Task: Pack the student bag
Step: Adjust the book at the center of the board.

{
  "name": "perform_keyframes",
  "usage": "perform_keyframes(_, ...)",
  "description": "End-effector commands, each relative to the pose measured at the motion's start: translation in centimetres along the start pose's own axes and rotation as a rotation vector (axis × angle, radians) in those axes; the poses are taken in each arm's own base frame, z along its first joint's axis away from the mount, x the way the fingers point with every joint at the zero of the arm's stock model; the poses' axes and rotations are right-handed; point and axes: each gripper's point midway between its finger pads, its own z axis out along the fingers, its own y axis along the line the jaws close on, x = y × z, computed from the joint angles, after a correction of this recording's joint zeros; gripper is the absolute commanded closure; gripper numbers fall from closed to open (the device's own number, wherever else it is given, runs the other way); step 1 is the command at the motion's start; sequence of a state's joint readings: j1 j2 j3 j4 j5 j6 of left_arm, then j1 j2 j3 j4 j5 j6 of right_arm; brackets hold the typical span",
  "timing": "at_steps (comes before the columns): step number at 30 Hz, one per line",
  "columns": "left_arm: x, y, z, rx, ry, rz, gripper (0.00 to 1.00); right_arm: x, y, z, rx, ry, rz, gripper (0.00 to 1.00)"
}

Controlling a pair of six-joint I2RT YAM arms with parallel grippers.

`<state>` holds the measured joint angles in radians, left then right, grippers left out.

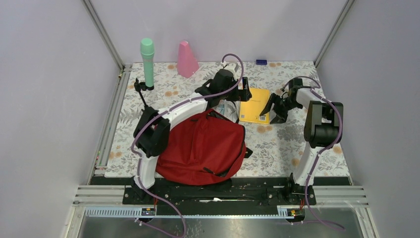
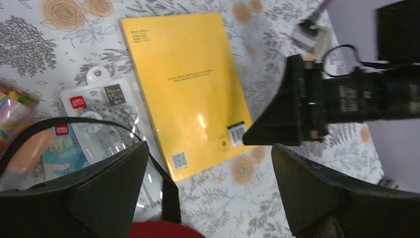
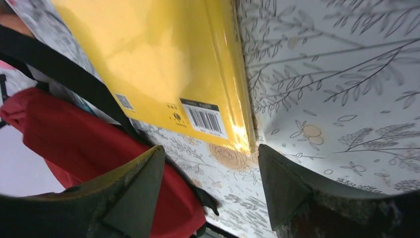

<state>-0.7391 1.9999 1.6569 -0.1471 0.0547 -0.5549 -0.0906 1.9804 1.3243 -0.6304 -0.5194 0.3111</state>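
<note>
The student bag (image 1: 203,148), a big red backpack with black straps, lies at the table's front centre under my left arm. A yellow book (image 1: 255,105) lies flat just beyond its top right. My left gripper (image 1: 243,94) hovers over the book's left side, open wide and empty (image 2: 210,173); the book (image 2: 188,84) fills the view above its fingers. My right gripper (image 1: 272,106) is open at the book's near right corner, nothing between its fingers (image 3: 210,168). The book's barcode corner (image 3: 205,119) sits just ahead of them, with the bag (image 3: 89,148) to the left.
Clear plastic packets of stationery (image 2: 99,109) lie left of the book by the bag's top strap (image 2: 168,193). A green bottle (image 1: 147,62), a pink cone-shaped object (image 1: 187,59) and a small blue item (image 1: 261,62) stand along the back wall.
</note>
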Motion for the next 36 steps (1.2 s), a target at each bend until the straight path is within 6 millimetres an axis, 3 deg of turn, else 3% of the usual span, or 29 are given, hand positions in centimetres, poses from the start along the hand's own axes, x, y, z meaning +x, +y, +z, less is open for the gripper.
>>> perform_keyframes(1, -2.8, -0.5, 1.7, 0.048, -0.057, 0.02, 0.01, -3.7, 1.0, -2.2, 0.016, -0.181, -0.008, 0.23)
perform_keyframes(5, -1.5, 0.2, 3.9, 0.044, -0.018, 0.052, 0.03, -4.9, 1.3, -2.4, 0.013, -0.238, 0.018, 0.22)
perform_keyframes(10, 1.1, 3.0, 6.6, -0.045, 0.042, 0.044, 0.07, -5.6, 1.5, -2.0, 0.006, -0.234, 0.034, 0.22)
perform_keyframes(18, 5.1, 5.2, 8.8, -0.097, 0.126, -0.013, 0.12, -5.3, 1.4, -1.0, 0.001, -0.232, 0.06, 0.23)
perform_keyframes(22, 6.4, 5.2, 9.4, -0.071, 0.145, -0.033, 0.13, -5.1, 2.4, -0.3, 0.003, -0.222, 0.04, 0.24)
perform_keyframes(29, 9.0, 4.9, 10.7, -0.001, 0.215, -0.044, 0.33, -5.1, 3.5, 0.5, 0.033, -0.225, 0.026, 0.24)
perform_keyframes(36, 10.3, 4.7, 10.4, 0.02, 0.233, -0.044, 0.41, -4.3, 4.3, 1.2, 0.096, -0.203, -0.018, 0.25)
